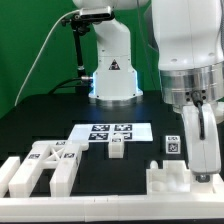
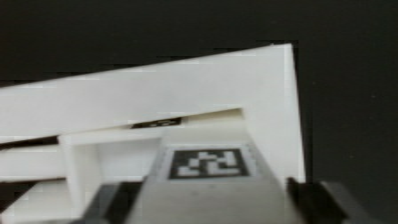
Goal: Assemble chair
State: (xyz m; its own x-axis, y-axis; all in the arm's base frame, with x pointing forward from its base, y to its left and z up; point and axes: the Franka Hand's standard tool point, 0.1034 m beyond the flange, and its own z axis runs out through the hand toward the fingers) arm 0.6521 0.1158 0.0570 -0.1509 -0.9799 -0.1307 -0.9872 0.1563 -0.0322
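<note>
**On table [image 1: 40, 115]: chair assembly, early stage**

Toward the exterior view's left, a ladder-like frame [image 1: 45, 165] lies flat near the rail [image 1: 110, 208]. A cube [image 1: 116, 150] stands alone, just in front of the marker board [image 1: 112, 130]. Toward the exterior view's right, a block [image 1: 165, 178] sits below the gripper [image 1: 200, 162], with a tagged part [image 1: 172, 143] just beside the fingers. In the wrist view the jaws flank the tagged part [image 2: 214, 165], and a panel [image 2: 178, 90] lies beyond. Most likely they pinch the tagged part. Judged: the pieces lie apart, no chair shape stands, and most joining is left.
</note>
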